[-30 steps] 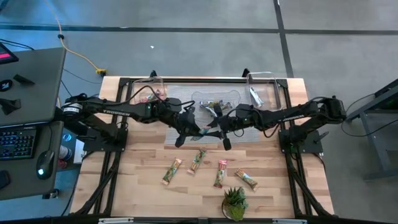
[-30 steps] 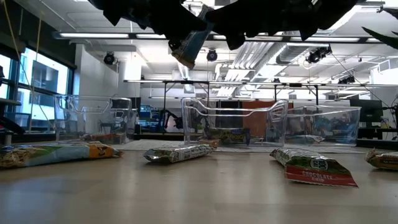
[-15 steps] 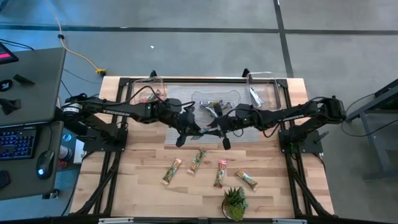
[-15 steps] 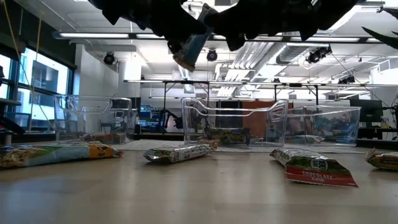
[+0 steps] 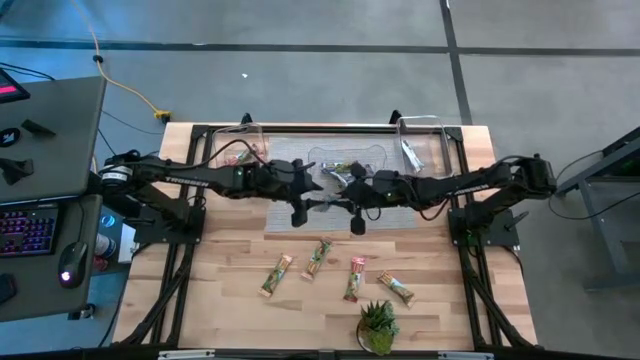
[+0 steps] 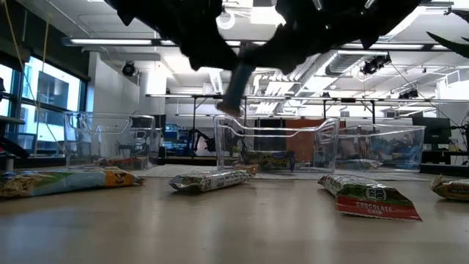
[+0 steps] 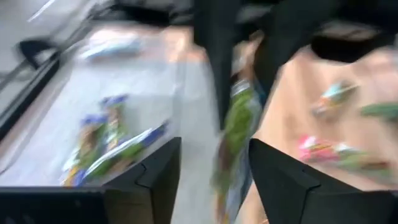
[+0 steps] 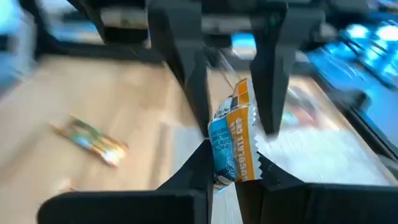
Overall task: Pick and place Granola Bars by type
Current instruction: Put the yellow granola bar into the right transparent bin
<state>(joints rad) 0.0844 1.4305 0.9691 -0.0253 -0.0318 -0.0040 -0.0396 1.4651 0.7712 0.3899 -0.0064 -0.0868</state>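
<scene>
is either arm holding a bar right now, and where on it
Yes. The right gripper pinches a blue-and-orange bar by its upper end, and the left gripper flanks its lower part, above the mat.

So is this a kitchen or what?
More likely a robot lab or workshop. Two robot arms work over a wooden table sorting granola bars, a desk with a keyboard stands beside it, and long ceiling lights hang behind.

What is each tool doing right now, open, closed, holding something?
Left tool: open around a green-wrapped granola bar that hangs between its fingers.
Right tool: closed on a blue-and-orange granola bar, held upright above the table.
</scene>
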